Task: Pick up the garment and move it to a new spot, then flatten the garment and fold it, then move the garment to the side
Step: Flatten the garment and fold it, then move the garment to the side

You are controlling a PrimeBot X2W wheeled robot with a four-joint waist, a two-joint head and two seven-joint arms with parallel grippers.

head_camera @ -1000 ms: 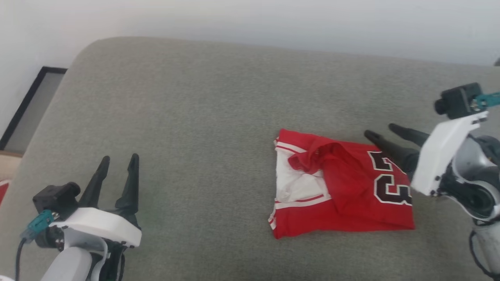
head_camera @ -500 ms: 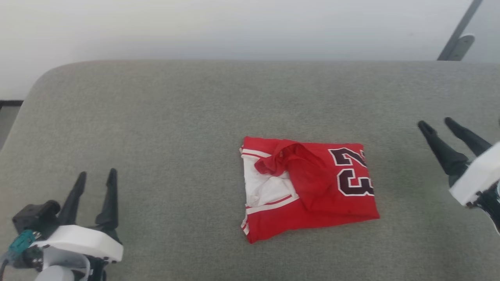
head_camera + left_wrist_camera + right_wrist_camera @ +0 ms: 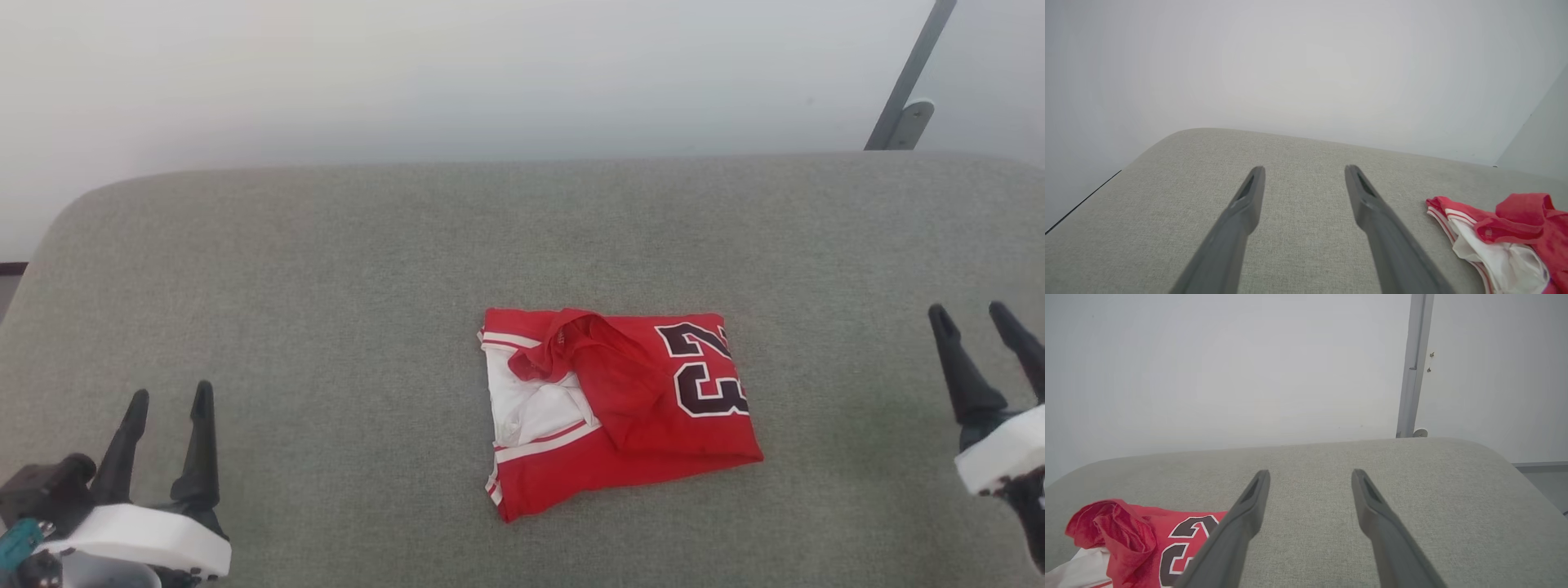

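Note:
The garment (image 3: 620, 408), a red jersey with a dark white-edged "23" and a white sleeve part, lies folded in a rough rectangle at the middle of the grey cushion (image 3: 326, 286). Its left edge shows in the left wrist view (image 3: 1498, 241), its numbered part in the right wrist view (image 3: 1143, 539). My left gripper (image 3: 167, 396) stands open at the lower left, well clear of the garment. At the right edge my right gripper (image 3: 971, 310) is open too, apart from the garment. Nothing sits between either pair of fingers (image 3: 1249, 200) (image 3: 1253, 494).
The cushion's far edge meets a pale wall (image 3: 490, 82). A grey metal post (image 3: 906, 82) rises behind the cushion at the upper right, also in the right wrist view (image 3: 1412, 367). The cushion's rounded left corner (image 3: 73, 212) drops away toward dark floor.
The camera has swung, shifting the whole picture. My right gripper has drawn back from the garment's right edge and now stands apart from it. Garment unchanged; both grippers stay open.

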